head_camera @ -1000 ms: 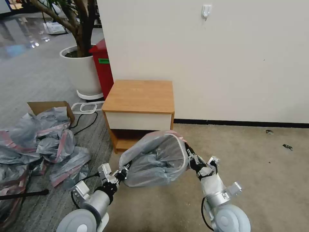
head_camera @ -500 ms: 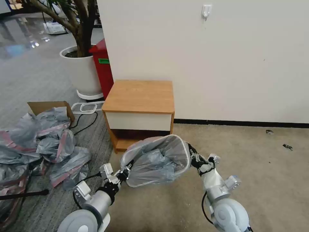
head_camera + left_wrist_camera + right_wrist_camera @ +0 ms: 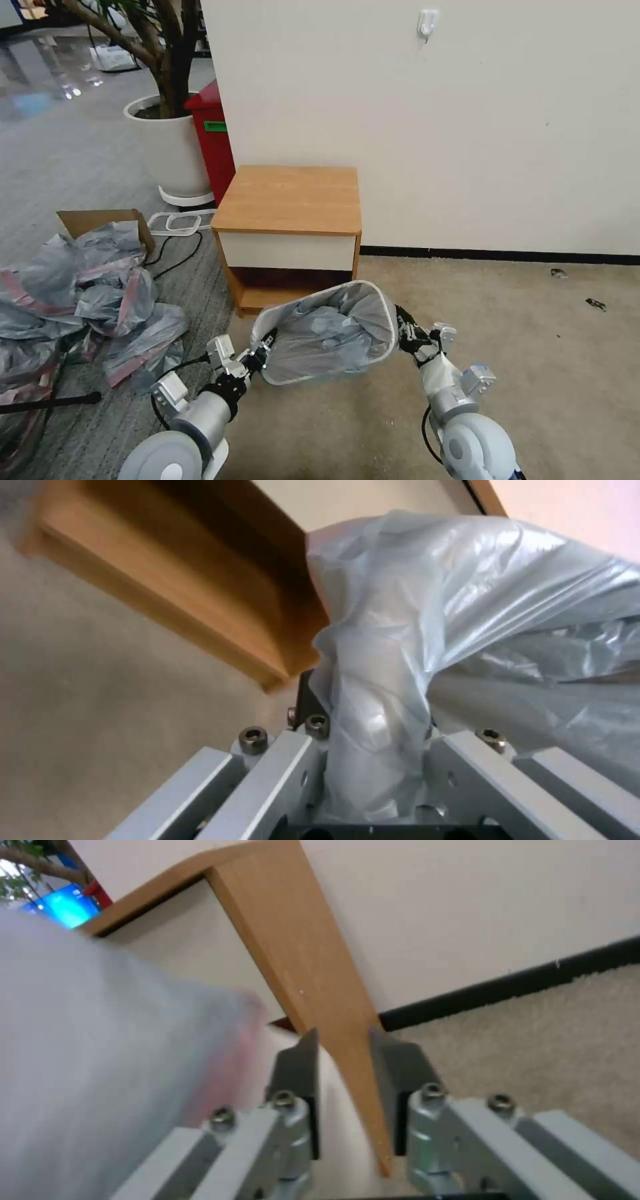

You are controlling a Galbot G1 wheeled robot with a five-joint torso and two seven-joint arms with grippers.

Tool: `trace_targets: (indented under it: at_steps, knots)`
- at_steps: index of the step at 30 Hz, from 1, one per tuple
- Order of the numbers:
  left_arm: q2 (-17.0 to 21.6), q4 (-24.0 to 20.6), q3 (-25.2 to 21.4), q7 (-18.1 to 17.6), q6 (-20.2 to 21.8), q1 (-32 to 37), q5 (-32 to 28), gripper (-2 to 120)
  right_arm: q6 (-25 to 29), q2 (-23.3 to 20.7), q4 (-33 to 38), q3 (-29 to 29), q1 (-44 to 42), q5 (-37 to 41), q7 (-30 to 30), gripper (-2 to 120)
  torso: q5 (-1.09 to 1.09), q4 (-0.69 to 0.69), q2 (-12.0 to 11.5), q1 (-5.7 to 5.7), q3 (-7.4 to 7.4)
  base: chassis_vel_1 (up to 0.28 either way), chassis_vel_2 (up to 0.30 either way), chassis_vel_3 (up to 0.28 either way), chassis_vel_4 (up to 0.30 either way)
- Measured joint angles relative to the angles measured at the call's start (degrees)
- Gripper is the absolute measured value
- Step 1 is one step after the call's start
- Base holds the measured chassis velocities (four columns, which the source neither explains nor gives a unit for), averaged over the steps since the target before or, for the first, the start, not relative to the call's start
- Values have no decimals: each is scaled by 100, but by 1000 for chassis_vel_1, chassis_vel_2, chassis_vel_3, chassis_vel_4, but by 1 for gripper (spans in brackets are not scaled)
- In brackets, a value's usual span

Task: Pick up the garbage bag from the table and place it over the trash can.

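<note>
Step in hand: fitting the liner. We read the pick-up as done, since the table [image 3: 290,198] top is bare and the garbage bag [image 3: 327,333] now sits in the trash can [image 3: 390,327], on the carpet just in front of the table. In the head view the can's white rim shows round most of the mouth, w/ grey film bunched inside, so we judge the bag is in but not yet folded evenly over the rim.

Left gripper [image 3: 257,361]: at the can's left corner, clamped on a twisted fold of the bag; the left wrist view shows film [image 3: 373,720] running down between the jaws.

Right gripper [image 3: 403,330]: at the can's right side. In the right wrist view its fingers [image 3: 300,1075] stand apart w/ a clear gap, nothing pinched; bag film w/ the pink band lies beside them.

Next move, as we judge it: pull the bag edge outward and down over the rim at both sides. Req. light tension only, as the film is thin and could tear or slip back in. The right side probably needs a fresh grip first.
</note>
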Motion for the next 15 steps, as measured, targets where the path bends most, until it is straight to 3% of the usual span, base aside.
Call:
trace_targets:
  at_steps: [10,15]
  knots:
    - [5,51,-101,-261,-31,-66,58,3,332,80,310,283,-399,154,-462,54,0,0,0,0,0,0,0,0,0]
    - [37,147,-13,-351,-30,-58,674,3,953,120,663,517,-509,121,-730,75,0,0,0,0,0,0,0,0,0]
